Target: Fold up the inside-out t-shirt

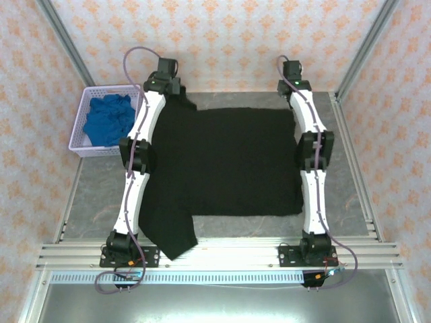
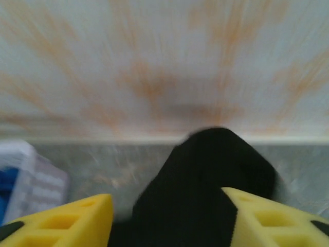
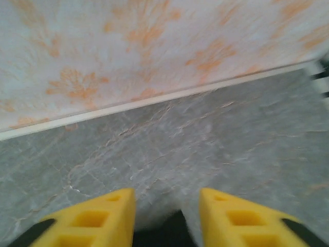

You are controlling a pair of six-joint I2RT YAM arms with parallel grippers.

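Observation:
The inside-out t-shirt (image 1: 229,161) lies spread flat and black over the middle of the table, one part reaching over the near rail at the lower left. Both arms stretch to the far edge. My left gripper (image 1: 166,75) is at the shirt's far left corner. In the left wrist view it (image 2: 167,221) is open, with black fabric (image 2: 205,175) lying between the yellow fingers and running ahead toward the wall. My right gripper (image 1: 291,73) is at the far right corner. In the right wrist view it (image 3: 167,216) is open, with a small tip of black cloth (image 3: 169,234) low between the fingers.
A lavender basket (image 1: 84,114) holding a bright blue cloth (image 1: 108,120) stands at the far left of the table, and its wall (image 2: 36,180) appears blurred at the left of the left wrist view. The patterned wall rises just beyond both grippers. Aluminium rails run along the near edge.

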